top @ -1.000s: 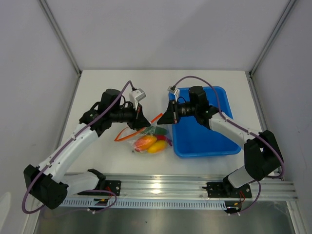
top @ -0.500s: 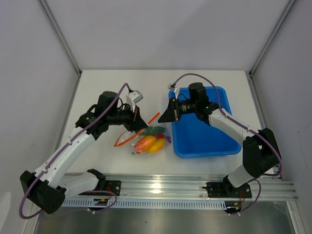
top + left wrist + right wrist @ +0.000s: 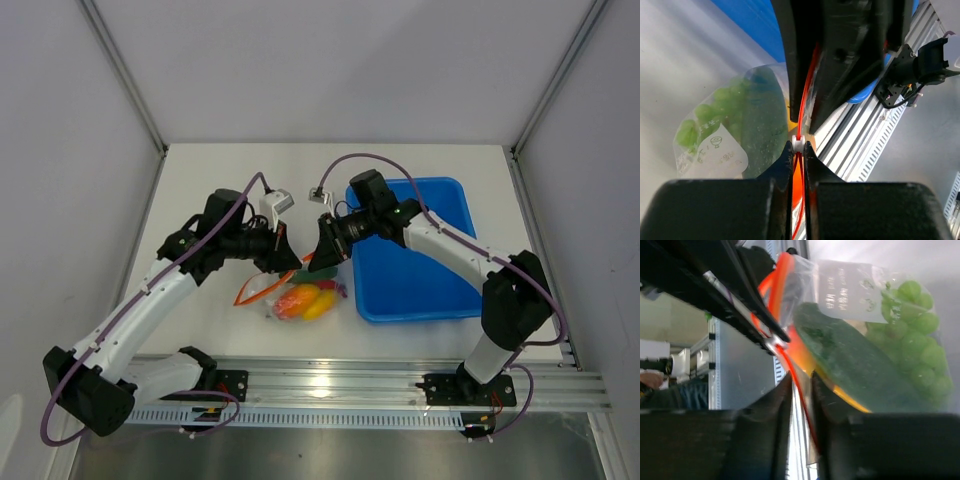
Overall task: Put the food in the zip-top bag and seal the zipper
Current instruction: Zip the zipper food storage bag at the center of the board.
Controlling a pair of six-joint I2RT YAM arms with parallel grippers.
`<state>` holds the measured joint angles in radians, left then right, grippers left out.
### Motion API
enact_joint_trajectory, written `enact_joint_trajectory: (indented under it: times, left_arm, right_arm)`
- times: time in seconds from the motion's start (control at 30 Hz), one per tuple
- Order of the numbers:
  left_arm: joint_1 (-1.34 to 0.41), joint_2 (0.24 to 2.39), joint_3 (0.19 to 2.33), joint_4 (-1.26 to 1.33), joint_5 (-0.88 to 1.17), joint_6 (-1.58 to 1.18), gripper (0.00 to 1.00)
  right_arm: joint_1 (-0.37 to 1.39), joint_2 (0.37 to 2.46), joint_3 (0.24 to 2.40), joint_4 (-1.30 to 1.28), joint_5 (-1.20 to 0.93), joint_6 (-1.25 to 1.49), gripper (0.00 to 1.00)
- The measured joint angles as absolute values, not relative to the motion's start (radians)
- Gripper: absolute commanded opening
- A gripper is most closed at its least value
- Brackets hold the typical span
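Compared with the frame one second earlier, the right gripper (image 3: 319, 262) has travelled left from the left edge of the blue tray (image 3: 420, 285) to a position just beside the left gripper (image 3: 291, 262); the two now face each other tip to tip. The zip-top bag (image 3: 300, 297) has shifted slightly left with them. It hangs above the white bench (image 3: 200, 180) between the two arms, just left of the tray. Its mouth edge is held up at the grippers. The food is inside the bag: the orange-yellow pepper (image 3: 320, 305) shows in the top view, and the green grapes (image 3: 910, 340) and dark green cucumber (image 3: 850, 360) show through the clear film in the right wrist view, below a white label (image 3: 850, 290). The left fingers (image 3: 785, 165) are pressed together, clamping the zipper (image 3: 771, 290) between their tips. The right fingers (image 3: 782, 410) stand slightly apart. The red-orange strip runs through the narrow gap between them, and no firm pinch is visible there. In the left wrist view, the right gripper fills the upper frame directly ahead, with the strip running in a straight line from the left fingertips into it. Whether the strip is pressed shut along its length cannot be determined from these views.
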<state>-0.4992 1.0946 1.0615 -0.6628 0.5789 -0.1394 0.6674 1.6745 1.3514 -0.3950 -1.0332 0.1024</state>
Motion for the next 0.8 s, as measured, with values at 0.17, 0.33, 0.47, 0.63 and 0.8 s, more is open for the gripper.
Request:
enact_joint_trajectory:
  times: [0.17, 0.33, 0.47, 0.63, 0.8]
  left_arm:
    - [-0.5, 1.094, 1.06, -0.666, 0.576, -0.141, 0.01]
    - [-0.5, 1.079, 1.036, -0.646, 0.553, -0.141, 0.01]
    - [-0.5, 1.061, 1.026, -0.635, 0.529, -0.138, 0.01]
    - [-0.5, 1.045, 1.023, -0.636, 0.503, -0.121, 0.01]
    - [-0.495, 0.999, 0.978, -0.64, 0.488, -0.119, 0.0]
  right_arm:
    - [0.67, 1.676, 1.324, -0.404, -0.971, 0.104, 0.0]
    - [0.675, 1.665, 1.323, -0.394, -0.877, 0.131, 0.0]
    - [0.667, 1.635, 1.318, -0.381, -0.804, 0.167, 0.0]
    - [0.628, 1.612, 1.296, -0.371, -0.771, 0.194, 0.0]
    - [0.601, 1.594, 1.262, -0.369, -0.759, 0.202, 0.0]
